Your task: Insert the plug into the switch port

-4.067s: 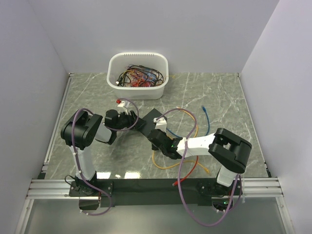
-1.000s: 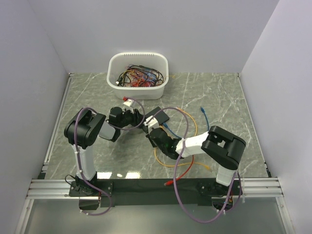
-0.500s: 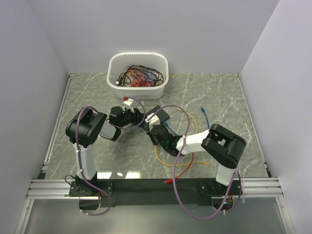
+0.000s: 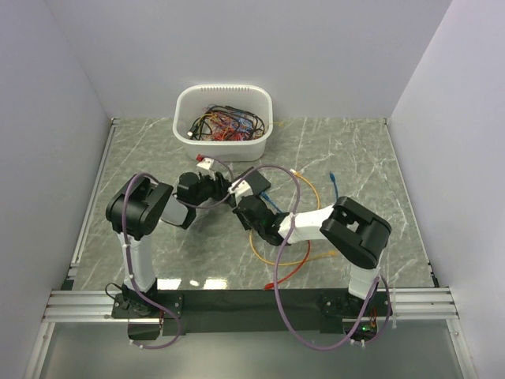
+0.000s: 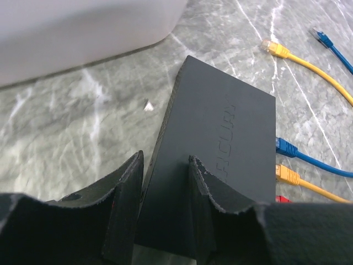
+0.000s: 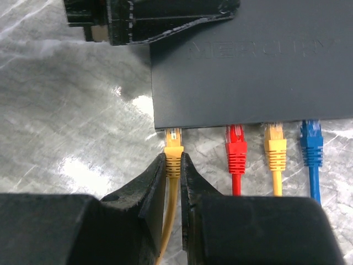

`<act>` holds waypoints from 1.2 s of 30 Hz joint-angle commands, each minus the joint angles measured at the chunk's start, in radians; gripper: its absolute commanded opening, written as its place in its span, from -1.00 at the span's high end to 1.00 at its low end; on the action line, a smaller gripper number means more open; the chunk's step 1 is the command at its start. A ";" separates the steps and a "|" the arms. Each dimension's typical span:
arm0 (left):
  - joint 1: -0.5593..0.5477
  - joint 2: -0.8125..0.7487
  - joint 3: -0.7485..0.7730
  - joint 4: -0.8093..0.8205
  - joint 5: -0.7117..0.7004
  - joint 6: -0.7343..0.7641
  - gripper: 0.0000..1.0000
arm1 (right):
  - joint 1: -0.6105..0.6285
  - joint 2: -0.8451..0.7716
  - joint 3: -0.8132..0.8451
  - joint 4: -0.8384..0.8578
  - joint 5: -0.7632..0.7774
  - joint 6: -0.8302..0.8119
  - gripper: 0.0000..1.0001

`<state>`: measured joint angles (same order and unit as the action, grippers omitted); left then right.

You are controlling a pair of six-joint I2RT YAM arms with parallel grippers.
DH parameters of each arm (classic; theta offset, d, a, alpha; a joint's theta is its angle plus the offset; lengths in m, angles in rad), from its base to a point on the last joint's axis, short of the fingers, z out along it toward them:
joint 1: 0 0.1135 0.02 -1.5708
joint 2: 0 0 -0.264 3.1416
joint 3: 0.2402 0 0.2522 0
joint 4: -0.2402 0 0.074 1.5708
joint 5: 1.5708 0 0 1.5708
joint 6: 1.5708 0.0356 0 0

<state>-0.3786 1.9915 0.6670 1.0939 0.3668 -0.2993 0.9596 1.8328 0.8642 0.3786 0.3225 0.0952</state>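
The switch (image 6: 248, 72) is a flat matte-black box; red (image 6: 236, 149), yellow (image 6: 274, 146) and blue (image 6: 311, 146) plugs sit in ports along its near edge. My right gripper (image 6: 173, 158) is shut on a yellow plug (image 6: 173, 144) whose clear tip meets the leftmost switch port (image 6: 173, 130) under that edge. How deep it sits is hidden. My left gripper (image 5: 165, 163) is shut on the switch (image 5: 220, 127) at its corner, one finger (image 5: 124, 204) on each side. From above, the two grippers (image 4: 226, 189) (image 4: 246, 207) meet at the switch (image 4: 256, 183) mid-table.
A white tub (image 4: 225, 148) full of tangled cables stands just behind the switch, close to the left gripper. Loose yellow (image 4: 272, 254), red (image 4: 288, 272) and blue (image 4: 331, 175) cables lie on the marble table to the right of the switch.
The right gripper has pushed forward with the yellow plug to the switch's edge. The switch and the left gripper have shifted slightly toward the tub.
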 commanded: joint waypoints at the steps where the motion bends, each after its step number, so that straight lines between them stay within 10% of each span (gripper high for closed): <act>1: -0.140 -0.022 -0.102 -0.155 0.233 -0.152 0.23 | -0.021 -0.035 0.044 0.321 -0.049 0.032 1.00; 17: -0.187 -0.355 -0.394 -0.250 -0.071 -0.262 0.29 | 0.172 -0.101 0.056 0.187 -0.261 0.051 1.00; 36: -0.244 -0.485 -0.480 -0.357 -0.190 -0.386 0.28 | 0.248 -0.007 0.137 0.097 -0.030 0.057 1.00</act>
<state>-0.5781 1.5085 0.2317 0.9295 0.1482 -0.6556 1.2236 1.8233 0.9504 0.4026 0.2218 0.1387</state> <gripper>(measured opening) 0.354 0.007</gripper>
